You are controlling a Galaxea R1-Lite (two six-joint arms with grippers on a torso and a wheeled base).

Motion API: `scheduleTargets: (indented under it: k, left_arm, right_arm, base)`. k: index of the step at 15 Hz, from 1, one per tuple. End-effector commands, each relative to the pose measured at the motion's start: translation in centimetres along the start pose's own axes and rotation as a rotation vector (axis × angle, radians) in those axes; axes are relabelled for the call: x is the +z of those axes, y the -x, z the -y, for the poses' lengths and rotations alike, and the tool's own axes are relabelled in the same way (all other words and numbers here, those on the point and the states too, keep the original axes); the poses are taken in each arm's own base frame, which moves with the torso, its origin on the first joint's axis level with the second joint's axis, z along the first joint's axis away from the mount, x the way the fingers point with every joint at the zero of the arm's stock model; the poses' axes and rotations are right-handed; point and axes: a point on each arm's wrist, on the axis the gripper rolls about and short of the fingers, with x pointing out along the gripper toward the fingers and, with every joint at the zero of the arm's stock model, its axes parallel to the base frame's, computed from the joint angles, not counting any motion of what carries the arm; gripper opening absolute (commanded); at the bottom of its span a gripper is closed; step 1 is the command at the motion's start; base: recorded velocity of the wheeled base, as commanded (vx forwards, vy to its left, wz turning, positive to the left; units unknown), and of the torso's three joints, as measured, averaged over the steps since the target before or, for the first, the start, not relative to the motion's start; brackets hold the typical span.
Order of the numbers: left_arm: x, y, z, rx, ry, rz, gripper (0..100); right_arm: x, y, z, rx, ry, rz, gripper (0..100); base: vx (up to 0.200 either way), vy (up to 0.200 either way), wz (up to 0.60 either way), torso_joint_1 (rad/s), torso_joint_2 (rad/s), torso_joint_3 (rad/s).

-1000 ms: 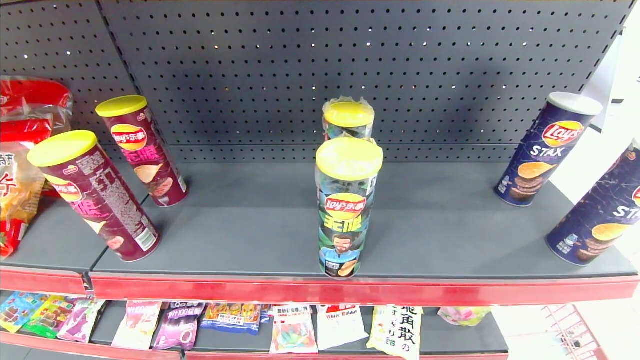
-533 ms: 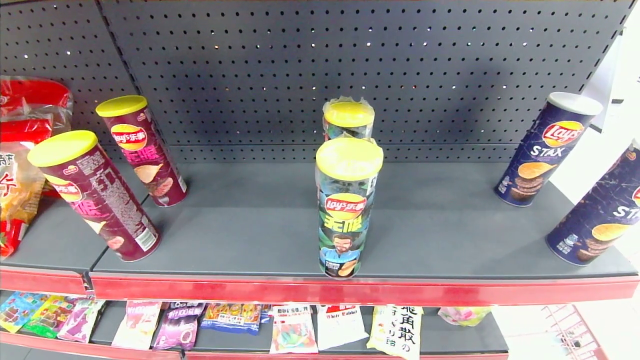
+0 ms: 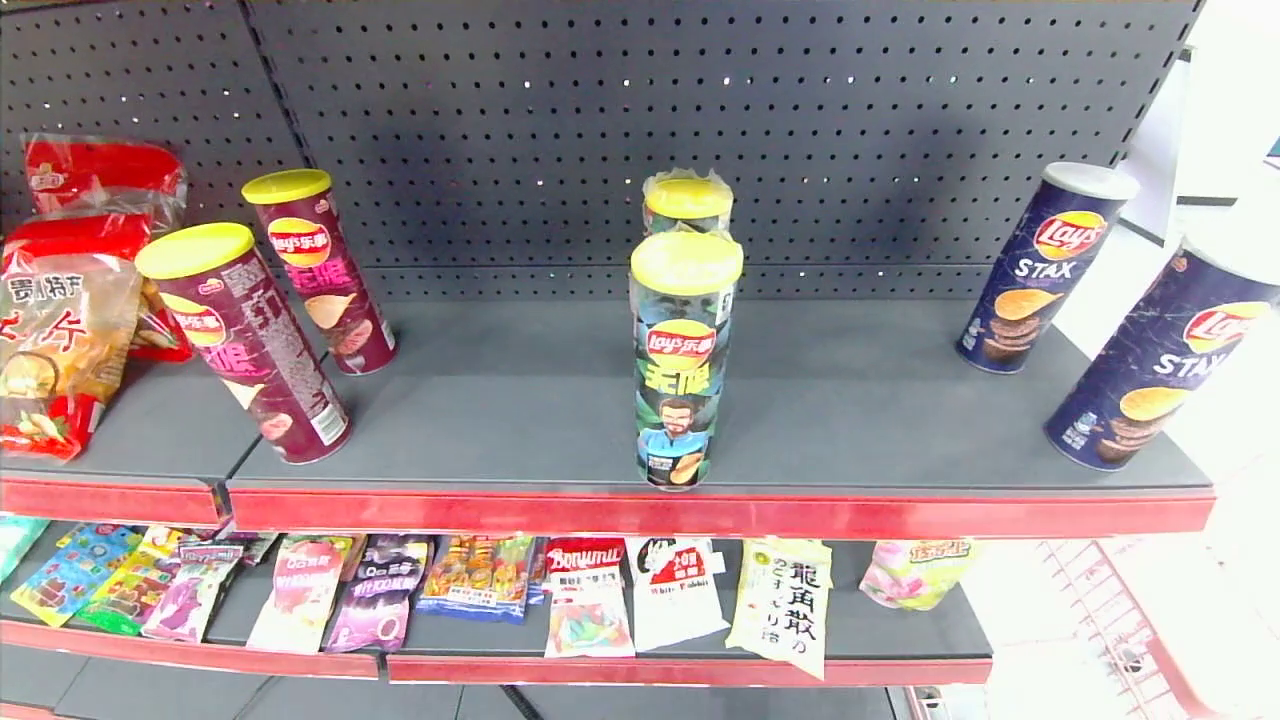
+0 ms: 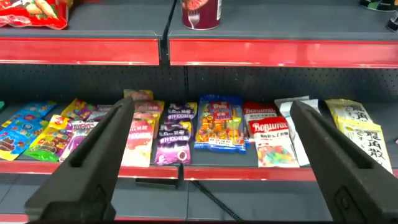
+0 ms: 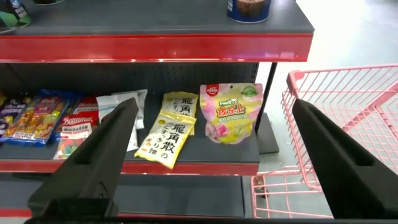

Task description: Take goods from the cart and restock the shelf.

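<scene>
On the grey shelf [image 3: 520, 400] with a red front edge stand two maroon chip cans [image 3: 245, 340] at the left. Two green cans with yellow lids [image 3: 682, 360] stand one behind the other in the middle, and two dark blue cans [image 3: 1040, 265] at the right. The pink wire cart [image 5: 348, 124] stands low at the shelf's right end. My left gripper [image 4: 211, 109] is open with nothing in it and faces the lower shelf's snack bags [image 4: 214, 121]. My right gripper [image 5: 214, 106] is open and holds nothing, level with the lower shelf's right end.
Red snack bags [image 3: 70, 290] fill the upper shelf's far left. Flat snack bags [image 3: 590, 590] lie in a row along the lower shelf [image 3: 900, 640]. A dark pegboard [image 3: 640, 120] backs the shelves. Bare shelf lies between the can groups.
The whole head picture has shifted: the camera moved so the shelf sits higher and smaller, with more of the lower shelf showing. The cans kept their places.
</scene>
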Motion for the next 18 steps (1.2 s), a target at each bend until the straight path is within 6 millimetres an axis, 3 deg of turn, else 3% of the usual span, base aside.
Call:
scheduleTargets:
  k: [1, 18]
  left_arm:
    - [-0.01, -0.01, 0.0, 0.001, 0.0, -0.002, 100]
    - [-0.01, -0.01, 0.0, 0.001, 0.0, -0.002, 100]
  right_arm:
    - [0.0, 0.0, 0.0, 0.001, 0.0, 0.0, 100]
    - [0.0, 0.0, 0.0, 0.001, 0.0, 0.0, 100]
  base:
    - [0.0, 0.0, -0.6, 0.017, 0.01, -0.002]
    - [0.0, 0.0, 0.0, 0.001, 0.0, 0.0]
